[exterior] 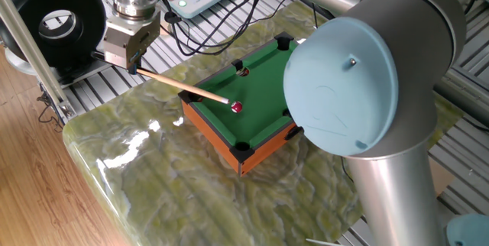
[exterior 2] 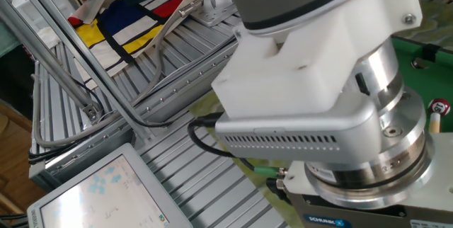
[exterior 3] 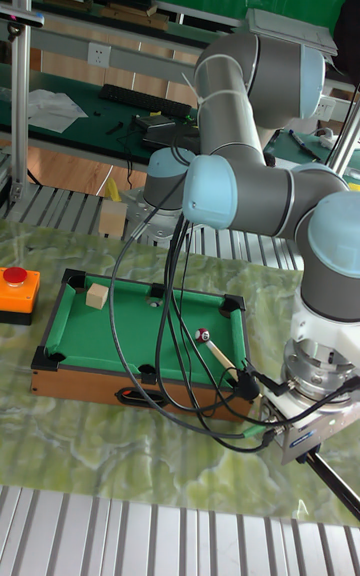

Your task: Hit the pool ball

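A green marbled table carries a small pool table with wooden sides and green felt. Near its end, a red button on an orange box also sits on the marbled top.

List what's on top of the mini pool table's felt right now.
On the green felt: the pool ball with the cue stick tip beside it, and a tan cube near the far corner. In one fixed view the arm's elbow covers the felt's right part.
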Robot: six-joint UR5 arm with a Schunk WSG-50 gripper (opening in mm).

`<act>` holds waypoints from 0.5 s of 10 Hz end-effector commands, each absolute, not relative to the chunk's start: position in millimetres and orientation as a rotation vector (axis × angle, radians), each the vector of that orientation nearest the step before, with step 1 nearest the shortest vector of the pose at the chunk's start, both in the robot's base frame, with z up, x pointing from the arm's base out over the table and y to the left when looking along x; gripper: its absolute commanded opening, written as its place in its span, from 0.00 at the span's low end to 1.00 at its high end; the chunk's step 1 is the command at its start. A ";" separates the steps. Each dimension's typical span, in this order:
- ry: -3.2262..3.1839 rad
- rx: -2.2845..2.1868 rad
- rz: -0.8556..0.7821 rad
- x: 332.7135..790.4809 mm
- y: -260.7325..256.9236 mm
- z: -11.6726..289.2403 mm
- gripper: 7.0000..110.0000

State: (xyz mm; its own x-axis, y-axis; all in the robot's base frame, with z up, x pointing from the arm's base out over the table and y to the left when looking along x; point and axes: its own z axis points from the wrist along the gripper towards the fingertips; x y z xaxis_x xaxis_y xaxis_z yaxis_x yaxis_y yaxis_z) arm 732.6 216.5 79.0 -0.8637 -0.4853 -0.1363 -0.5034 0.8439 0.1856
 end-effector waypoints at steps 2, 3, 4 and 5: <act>2.936 -0.773 0.342 729.8 218.6 77.8 0.00; 2.935 -0.772 0.341 728.6 218.4 76.2 0.00; 2.936 -0.770 0.342 727.1 218.8 75.4 0.00; 2.939 -0.771 0.331 725.7 217.3 74.2 0.00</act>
